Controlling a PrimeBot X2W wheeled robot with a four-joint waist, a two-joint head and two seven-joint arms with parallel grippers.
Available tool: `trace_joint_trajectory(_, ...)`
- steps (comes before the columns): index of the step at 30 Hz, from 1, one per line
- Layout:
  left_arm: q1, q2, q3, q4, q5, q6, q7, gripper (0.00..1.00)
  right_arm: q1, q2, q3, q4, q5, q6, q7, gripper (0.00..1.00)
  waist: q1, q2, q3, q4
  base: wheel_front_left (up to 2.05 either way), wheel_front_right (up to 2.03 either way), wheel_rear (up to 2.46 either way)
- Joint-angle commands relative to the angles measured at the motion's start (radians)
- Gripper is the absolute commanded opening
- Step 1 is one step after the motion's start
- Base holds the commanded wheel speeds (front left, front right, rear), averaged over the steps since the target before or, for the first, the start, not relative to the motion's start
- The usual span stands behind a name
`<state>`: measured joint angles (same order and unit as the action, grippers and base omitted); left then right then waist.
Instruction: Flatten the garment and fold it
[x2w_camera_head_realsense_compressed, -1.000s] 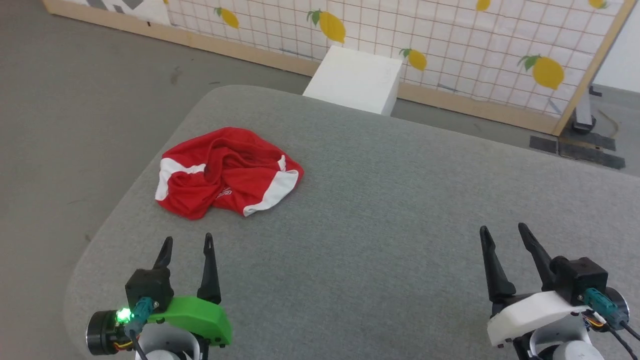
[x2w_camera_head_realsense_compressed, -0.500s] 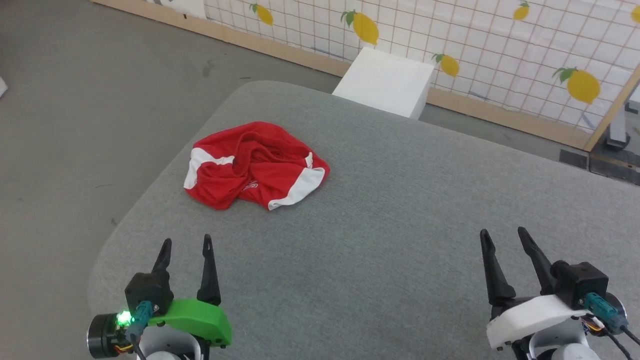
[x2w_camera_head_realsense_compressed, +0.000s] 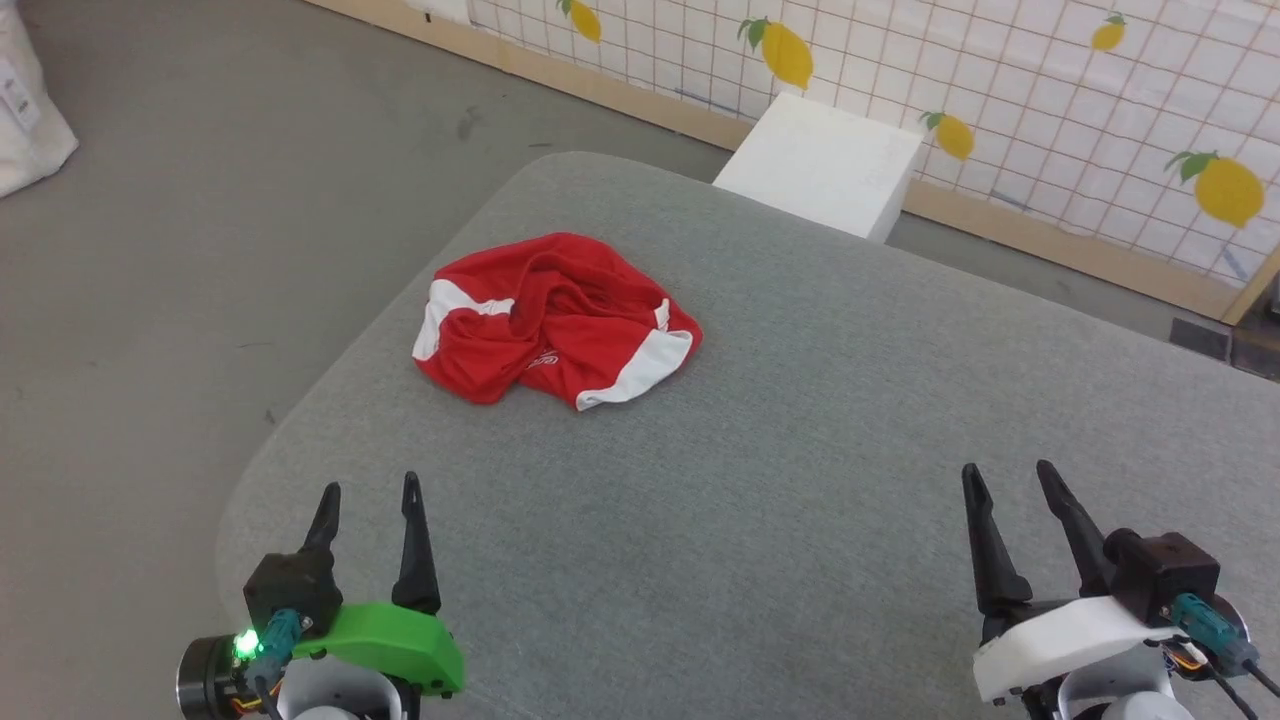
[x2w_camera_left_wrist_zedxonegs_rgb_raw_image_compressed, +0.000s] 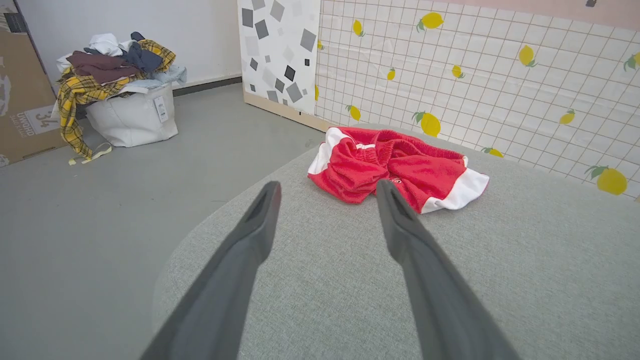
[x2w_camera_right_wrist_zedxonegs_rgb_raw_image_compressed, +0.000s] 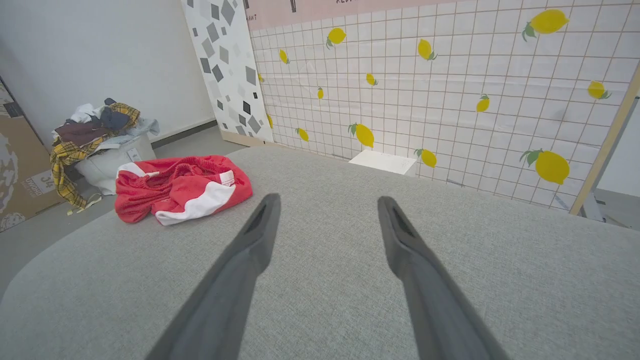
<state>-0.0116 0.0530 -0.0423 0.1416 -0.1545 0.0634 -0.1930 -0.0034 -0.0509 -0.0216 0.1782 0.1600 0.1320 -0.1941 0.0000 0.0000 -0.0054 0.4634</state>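
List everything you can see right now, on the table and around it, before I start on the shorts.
garment: one, red with white stripes, crumpled on the table's far left part, nothing touching it.
table: one, grey fabric top, under both pincers.
white box: one, white, on the floor past the table's far edge.
lemon panel: one, white grid with yellow lemons, standing behind the white box.
squares panel: one, white with grey squares, left of the lemon panel.
laundry bag: one, white, heaped with mixed clothes, on the floor off the table's left.
cardboard box: one, brown, beside the laundry bag.
left pincer: one, dark fingers, green housing, open, near left.
right pincer: one, dark fingers, white housing, open, near right.
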Motion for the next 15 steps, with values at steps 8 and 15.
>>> trace_joint_trajectory(8,0.008,-0.002,-0.007,0.017,-0.015,0.012,-0.027,1.0,0.011,0.001,-0.008,0.023,0.019,-0.001,-0.025,1.0,0.0,0.0,0.002,0.034,0.0,0.0,0.0)
trace_joint_trajectory(15,0.008,0.001,-0.011,0.04,-0.007,0.013,-0.041,1.0,0.014,0.001,-0.012,0.034,0.034,-0.001,-0.04,1.0,0.0,0.0,0.004,0.053,0.0,0.0,0.0)
